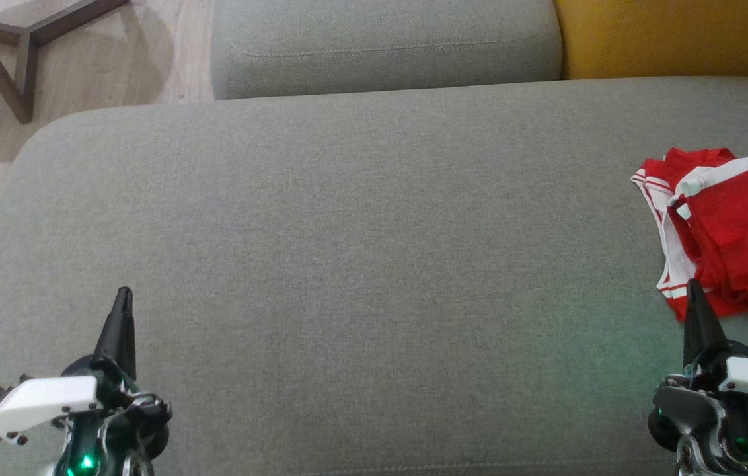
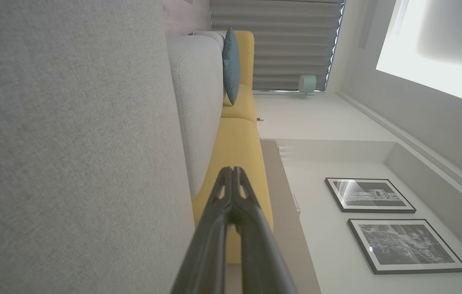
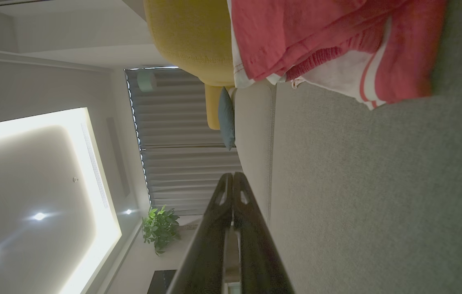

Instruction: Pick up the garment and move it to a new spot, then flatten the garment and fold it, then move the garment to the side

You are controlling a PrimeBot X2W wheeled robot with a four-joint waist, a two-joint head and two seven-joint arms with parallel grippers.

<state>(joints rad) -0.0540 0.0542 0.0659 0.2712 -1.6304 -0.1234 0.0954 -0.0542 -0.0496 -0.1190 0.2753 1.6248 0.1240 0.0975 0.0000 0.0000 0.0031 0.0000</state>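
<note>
At the right edge of the cushion (image 1: 374,251) lies the garment (image 1: 737,225), loosely folded. The left gripper (image 1: 124,294) and right gripper (image 1: 692,285) are closed, holding nothing. The right tip is just beside the cloth, so a careless move may push it over the edge.

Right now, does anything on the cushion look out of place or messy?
The red garment sits bunched, its layers uneven, at the grey cushion's right edge, partly out of frame, just beyond the shut right gripper. Nothing else looks odd.
</note>
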